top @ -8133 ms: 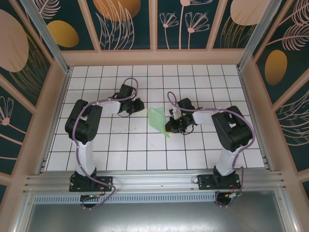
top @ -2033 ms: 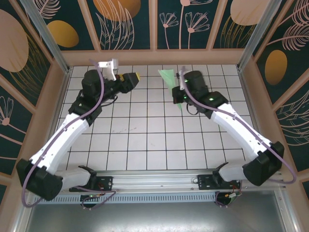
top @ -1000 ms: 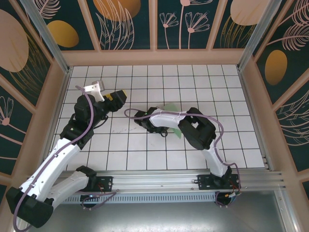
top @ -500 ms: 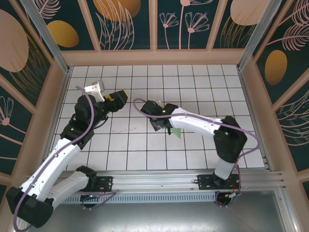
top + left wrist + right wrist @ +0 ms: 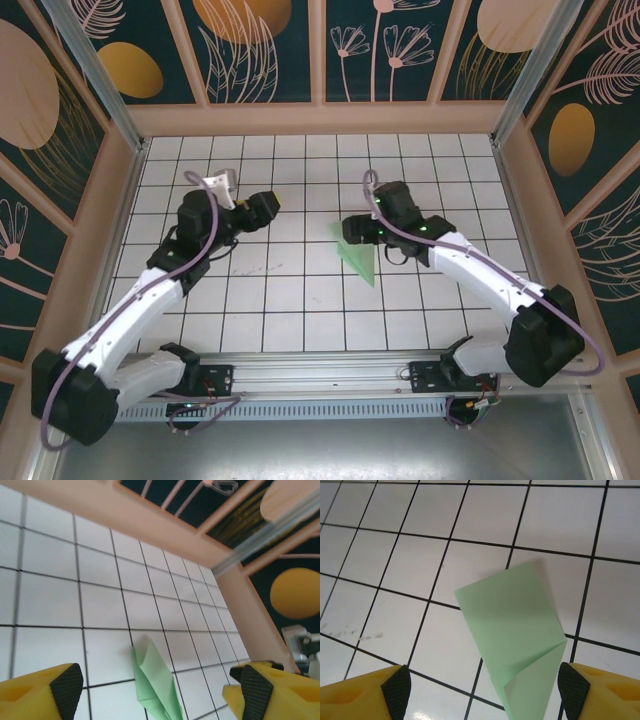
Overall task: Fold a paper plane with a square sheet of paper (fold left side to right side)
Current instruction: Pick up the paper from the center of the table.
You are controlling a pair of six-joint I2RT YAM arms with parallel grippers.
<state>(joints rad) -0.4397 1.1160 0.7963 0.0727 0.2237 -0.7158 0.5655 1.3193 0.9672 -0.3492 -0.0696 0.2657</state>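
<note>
The square sheet of pale green paper is only partly folded, with one flap turned over, and lies flat on the white grid tiles near the middle of the floor. My right gripper [image 5: 353, 232] hovers just behind its wide end, open. In the right wrist view the paper lies on the tiles below the gripper [image 5: 484, 687], untouched, between the black pads [image 5: 397, 685]. My left gripper [image 5: 266, 206] is open about three tiles left of the paper. In the left wrist view the paper lies on the floor beyond the open gripper [image 5: 160, 687].
Peach wooden walls close the floor at the back [image 5: 320, 118] and on both sides [image 5: 520, 230]. An aluminium rail [image 5: 320, 368] carries the arm bases along the near edge. Faint scuff marks [image 5: 245, 268] show on a tile left of the paper.
My right gripper opened, let the paper go and swung back to the right and a little farther away. The paper now lies flat. My left gripper moved up.
</note>
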